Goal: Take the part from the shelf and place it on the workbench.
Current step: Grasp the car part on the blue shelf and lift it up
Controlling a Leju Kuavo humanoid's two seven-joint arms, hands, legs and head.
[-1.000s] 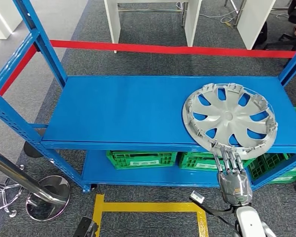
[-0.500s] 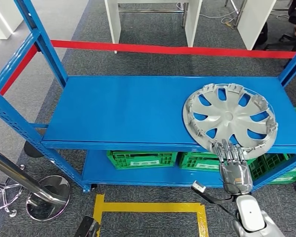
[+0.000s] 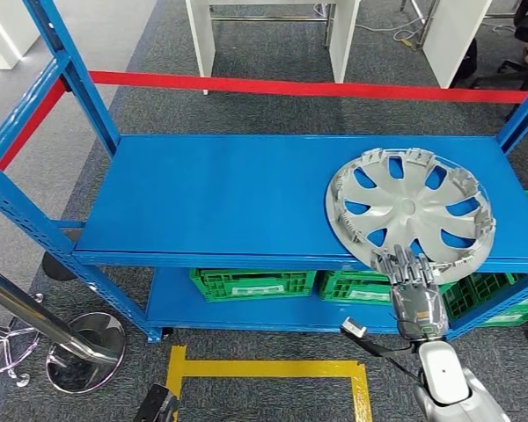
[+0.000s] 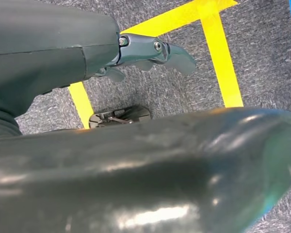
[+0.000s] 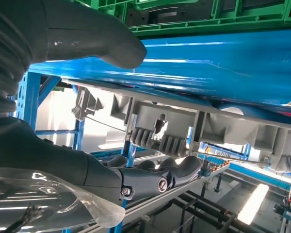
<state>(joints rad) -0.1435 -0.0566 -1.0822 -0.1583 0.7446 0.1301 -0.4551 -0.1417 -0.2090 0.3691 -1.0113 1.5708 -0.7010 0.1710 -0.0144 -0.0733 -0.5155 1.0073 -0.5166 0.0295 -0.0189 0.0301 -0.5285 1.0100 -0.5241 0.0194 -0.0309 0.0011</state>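
Observation:
The part is a silver wheel cover (image 3: pixel 411 211) lying flat on the right end of the blue shelf (image 3: pixel 215 193), its near rim overhanging the front edge. My right hand (image 3: pixel 414 294) reaches up at that near rim, with its fingers stretched out over the rim's top. In the right wrist view the thumb (image 5: pixel 100 39) lies under the blue shelf edge, and the dark fingers (image 5: pixel 162 177) lie on the other side of the wheel cover's grey rim (image 5: pixel 166 126), with a gap between thumb and rim. My left hand (image 4: pixel 151 48) hangs low over the floor, holding nothing.
Green crates (image 3: pixel 252 283) fill the lower shelf level. Yellow tape (image 3: pixel 261 369) marks the carpet in front of the shelf. A chrome stool base (image 3: pixel 82 352) stands at the left. Red tape (image 3: pixel 282 86) and white table legs (image 3: pixel 201 35) lie beyond the shelf.
My right hand has risen slightly toward the wheel cover, and its fingers are still stretched out at the near rim. The wheel cover has not moved.

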